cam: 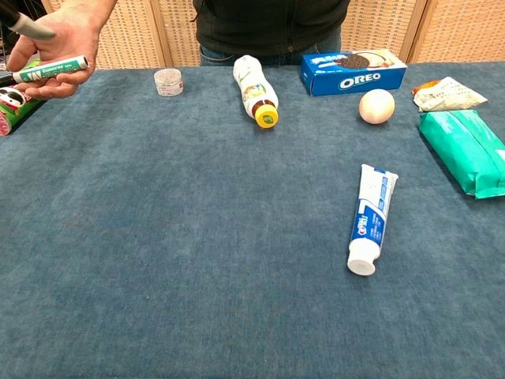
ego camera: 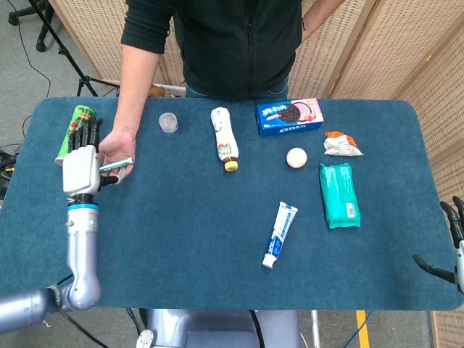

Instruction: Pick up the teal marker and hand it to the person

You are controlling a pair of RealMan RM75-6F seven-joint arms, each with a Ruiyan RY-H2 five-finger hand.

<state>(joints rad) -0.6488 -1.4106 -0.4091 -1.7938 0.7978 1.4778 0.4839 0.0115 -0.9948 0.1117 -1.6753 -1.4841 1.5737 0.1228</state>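
The teal marker (ego camera: 116,164) (cam: 51,69) lies across the person's upturned palm (ego camera: 122,147) (cam: 67,35) at the table's far left. My left hand (ego camera: 80,161) is just left of that palm, fingers spread and holding nothing; it no longer touches the marker. In the chest view only one dark fingertip (cam: 30,26) of it shows at the top left corner. My right hand (ego camera: 452,246) hangs at the table's right edge, fingers apart and empty.
A green chips can (ego camera: 77,129) lies behind my left hand. Further right are a small clear jar (ego camera: 168,122), a white bottle (ego camera: 225,138), an Oreo box (ego camera: 290,117), a pale ball (ego camera: 296,157), a snack packet (ego camera: 342,143), a teal pack (ego camera: 339,194) and a toothpaste tube (ego camera: 280,233).
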